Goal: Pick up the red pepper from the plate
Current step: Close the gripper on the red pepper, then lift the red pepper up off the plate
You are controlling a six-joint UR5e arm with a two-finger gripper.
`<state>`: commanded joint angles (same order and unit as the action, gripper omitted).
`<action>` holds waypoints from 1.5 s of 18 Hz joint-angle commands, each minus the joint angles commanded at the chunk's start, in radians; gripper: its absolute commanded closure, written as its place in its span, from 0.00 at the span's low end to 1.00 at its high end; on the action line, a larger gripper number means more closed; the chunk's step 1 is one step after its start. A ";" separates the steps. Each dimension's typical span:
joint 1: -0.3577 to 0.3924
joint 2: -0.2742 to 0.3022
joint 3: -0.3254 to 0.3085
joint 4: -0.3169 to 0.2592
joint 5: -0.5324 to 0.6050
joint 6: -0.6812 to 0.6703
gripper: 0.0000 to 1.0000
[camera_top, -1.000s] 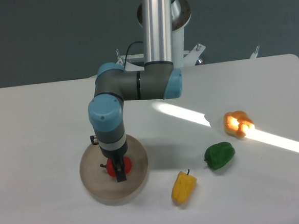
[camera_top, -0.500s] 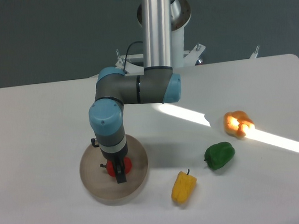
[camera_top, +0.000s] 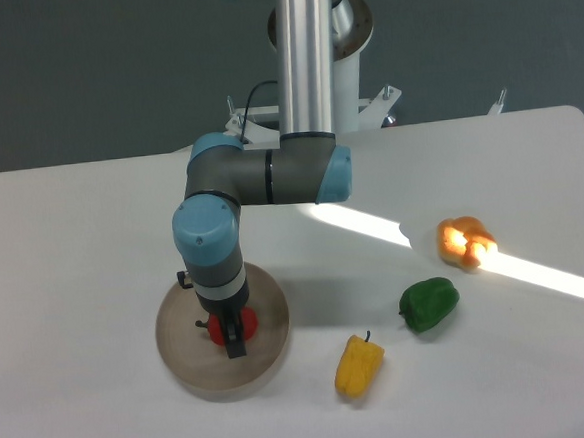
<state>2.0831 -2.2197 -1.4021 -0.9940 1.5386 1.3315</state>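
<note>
The red pepper point(camera_top: 218, 329) lies near the middle of the round beige plate point(camera_top: 197, 371) at the front left of the table. My gripper point(camera_top: 233, 336) points straight down over the plate with its dark fingers around the pepper. The near finger point(camera_top: 236, 341) covers part of the pepper. The fingers look closed on it, and the pepper still seems to rest on the plate. The wrist hides the far side of the pepper.
A yellow pepper point(camera_top: 358, 366) lies just right of the plate. A green pepper point(camera_top: 428, 304) lies further right. An orange pepper point(camera_top: 466, 242) sits in a bright strip of sunlight crossing the right of the table. The arm's base column point(camera_top: 307, 52) stands at the back.
The arm's upper joints have shifted slightly left and down. The gripper and red pepper stay at almost the same spot on the plate.
</note>
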 joint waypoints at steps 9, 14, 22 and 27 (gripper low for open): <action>0.000 0.003 0.002 0.000 0.000 0.003 0.29; 0.003 0.020 0.021 -0.018 0.011 0.008 0.30; 0.070 0.104 0.061 -0.130 0.021 0.078 0.30; 0.152 0.164 0.081 -0.222 0.020 0.169 0.30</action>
<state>2.2349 -2.0556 -1.3208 -1.2164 1.5585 1.5001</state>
